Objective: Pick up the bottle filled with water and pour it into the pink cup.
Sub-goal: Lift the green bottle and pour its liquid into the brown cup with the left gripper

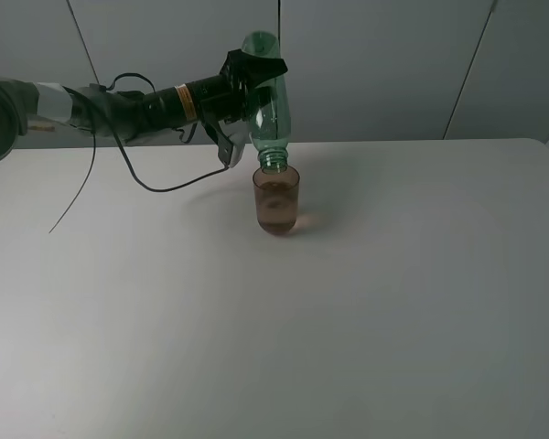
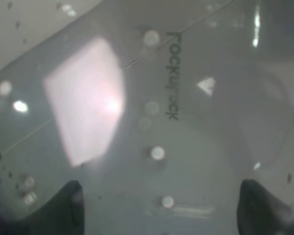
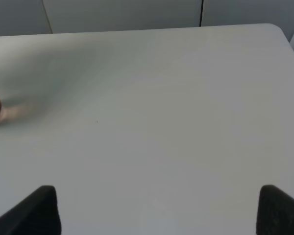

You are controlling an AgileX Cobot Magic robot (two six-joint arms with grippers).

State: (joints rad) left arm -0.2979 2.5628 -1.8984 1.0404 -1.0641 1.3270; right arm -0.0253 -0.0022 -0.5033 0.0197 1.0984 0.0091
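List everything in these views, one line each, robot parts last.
bottle: one, transparent green, upside down with its neck at the pink cup's rim.
pink cup: one, brownish-pink, upright on the table near the middle, under the bottle.
table: one, white, across the whole scene.
cable: one, black, looping from the left arm over the table's far left.
wall panels: several, grey, behind the table.
left arm: one, black and grey, reaching in from the left.
left fingers: two, black, shut on the bottle.
right fingers: two, black, open above the table.
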